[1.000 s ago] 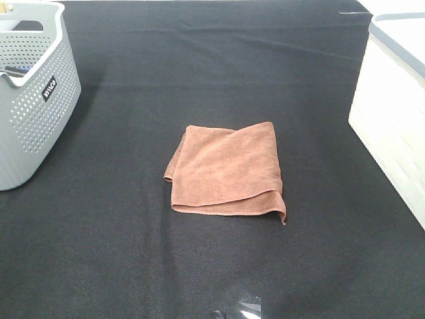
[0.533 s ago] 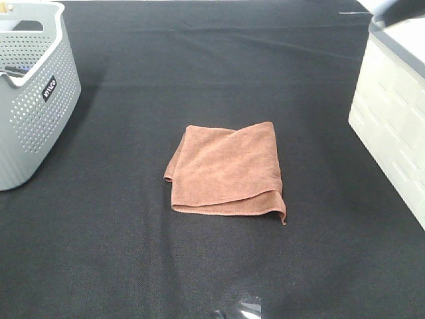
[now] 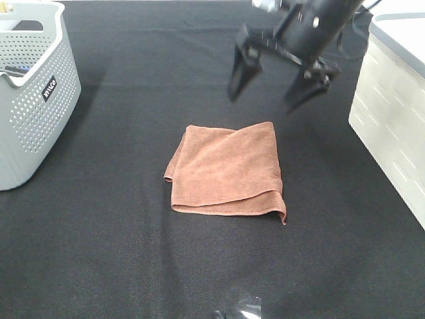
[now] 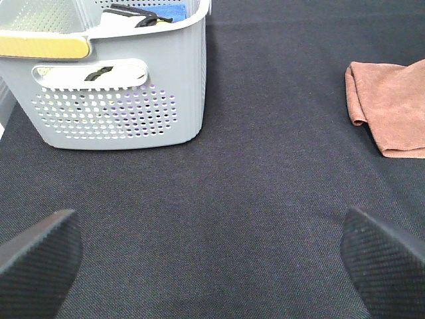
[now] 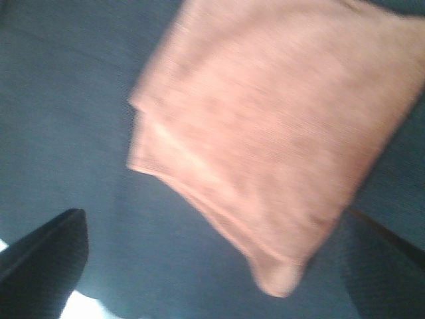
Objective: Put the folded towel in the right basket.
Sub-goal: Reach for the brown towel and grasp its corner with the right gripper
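A folded, rust-brown towel (image 3: 227,169) lies flat on the middle of a table (image 3: 133,259) covered in black cloth. It is roughly square, with its layered edges showing along the near side and one corner drooping to a small point at the near right. Nothing touches it. The right gripper (image 3: 262,100) hangs in the air just beyond the towel's far edge, reaching in from the upper right on a black arm. Its two dark fingers (image 3: 240,70) are spread wide and point down, with nothing between them. The right wrist view is blurred; it looks down on the towel, which fills most of that picture, with a fingertip at each side. The right basket (image 3: 392,119), white with a grey rim, stands at the table's right edge, well apart from the towel. The left basket (image 3: 33,113), grey and perforated with a small dark label, stands at the far left, also well apart. The left wrist view shows a yellow handle on it and some dark and blue items inside, too small to name. In that same view the left gripper (image 4: 212,266) is high over bare cloth, its textured pads (image 4: 40,256) far apart and holding nothing, with the towel off to one side.
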Tool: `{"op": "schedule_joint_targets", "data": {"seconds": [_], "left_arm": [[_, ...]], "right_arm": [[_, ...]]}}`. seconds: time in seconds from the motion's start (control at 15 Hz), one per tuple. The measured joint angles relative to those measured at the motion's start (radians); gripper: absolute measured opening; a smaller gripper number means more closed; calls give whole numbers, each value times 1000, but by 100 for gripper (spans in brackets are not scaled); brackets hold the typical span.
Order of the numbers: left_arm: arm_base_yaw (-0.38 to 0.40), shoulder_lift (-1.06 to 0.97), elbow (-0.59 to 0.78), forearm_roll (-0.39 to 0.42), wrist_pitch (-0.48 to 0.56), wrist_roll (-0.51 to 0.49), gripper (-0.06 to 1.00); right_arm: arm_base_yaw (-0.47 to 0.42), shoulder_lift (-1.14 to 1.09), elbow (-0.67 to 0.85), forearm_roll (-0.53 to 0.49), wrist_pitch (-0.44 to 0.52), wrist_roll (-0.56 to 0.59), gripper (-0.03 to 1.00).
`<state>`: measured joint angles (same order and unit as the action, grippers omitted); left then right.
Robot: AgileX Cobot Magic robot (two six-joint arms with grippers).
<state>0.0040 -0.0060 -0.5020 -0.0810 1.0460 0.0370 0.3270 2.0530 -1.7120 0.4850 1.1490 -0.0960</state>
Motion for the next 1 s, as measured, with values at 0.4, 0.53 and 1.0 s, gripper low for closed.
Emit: {"op": "schedule_joint_targets", "data": {"seconds": [0.4,0.53,1.0], "left_arm": [[0,0,0,-1,0,0,99],[0,0,0,-1,0,0,99],[0,0,0,-2,-2,0,99]], "right_arm": [[-126,91,-9,-22,6,27,96],[-151,129,-9,9,-11,17,96],[-150,256,-9,59,-117,-2,96]]}}
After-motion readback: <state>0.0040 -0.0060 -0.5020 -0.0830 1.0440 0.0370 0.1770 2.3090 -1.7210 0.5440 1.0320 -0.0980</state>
